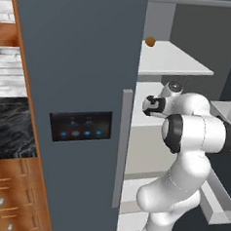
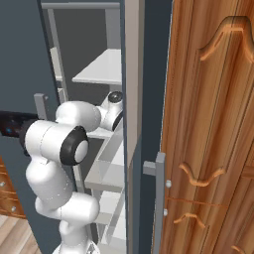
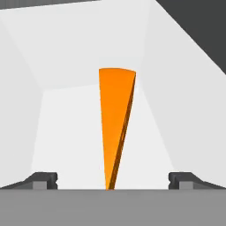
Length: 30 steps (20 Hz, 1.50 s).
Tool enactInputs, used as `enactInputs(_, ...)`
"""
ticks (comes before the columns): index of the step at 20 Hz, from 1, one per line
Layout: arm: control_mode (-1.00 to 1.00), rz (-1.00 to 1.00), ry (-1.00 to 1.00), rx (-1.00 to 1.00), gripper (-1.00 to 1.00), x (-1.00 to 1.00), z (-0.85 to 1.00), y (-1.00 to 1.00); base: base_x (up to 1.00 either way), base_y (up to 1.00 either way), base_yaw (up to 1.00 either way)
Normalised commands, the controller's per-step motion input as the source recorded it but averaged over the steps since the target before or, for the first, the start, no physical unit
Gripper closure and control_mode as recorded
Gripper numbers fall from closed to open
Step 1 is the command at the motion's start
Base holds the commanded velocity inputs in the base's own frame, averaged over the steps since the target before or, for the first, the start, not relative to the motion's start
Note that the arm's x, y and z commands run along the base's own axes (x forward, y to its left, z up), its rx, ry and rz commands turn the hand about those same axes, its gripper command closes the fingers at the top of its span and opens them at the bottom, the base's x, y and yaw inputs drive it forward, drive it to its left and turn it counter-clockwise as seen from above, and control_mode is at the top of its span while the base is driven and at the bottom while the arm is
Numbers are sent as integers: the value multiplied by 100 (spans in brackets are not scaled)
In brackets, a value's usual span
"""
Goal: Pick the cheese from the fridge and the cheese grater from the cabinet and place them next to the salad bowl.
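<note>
Pincer point(image 3: 113, 180) spread wide, your arm reaching into the slate-grey fridge point(image 1: 82, 61), orange cheese wedge point(image 3: 114, 123) centred between the tips.

brick wall point(image 1: 6, 63), wood drawers point(image 1: 14, 198), wood floor point(image 2: 17, 235)

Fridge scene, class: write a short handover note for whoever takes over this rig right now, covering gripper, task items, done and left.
Gripper: open, holding nothing, reaching into the open fridge.
Cheese: orange wedge in a white fridge drawer, straight ahead between the fingertips, not yet gripped.
Small orange ball: on an upper shelf; not the target.
Done: fridge open, arm lined up.
Left: grip the cheese, fetch the grater, place both by the salad bowl.
</note>
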Motion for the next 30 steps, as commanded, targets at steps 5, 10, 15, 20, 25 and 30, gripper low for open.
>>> enactInputs(5,-100,0,-2,0,-100,58,-18,-14,0,0,0)
enactInputs(10,-100,0,-2,0,-100,54,-16,-19,0,0,0)
enactInputs(15,-100,0,0,0,100,42,-32,-7,0,0,0)
enactInputs(20,-100,0,-5,-1,100,2,-24,1,0,0,0)
enactInputs(25,-100,0,-8,-5,100,-27,-75,12,0,0,0)
enactInputs(30,-100,1,-2,-3,100,-50,-46,8,0,0,0)
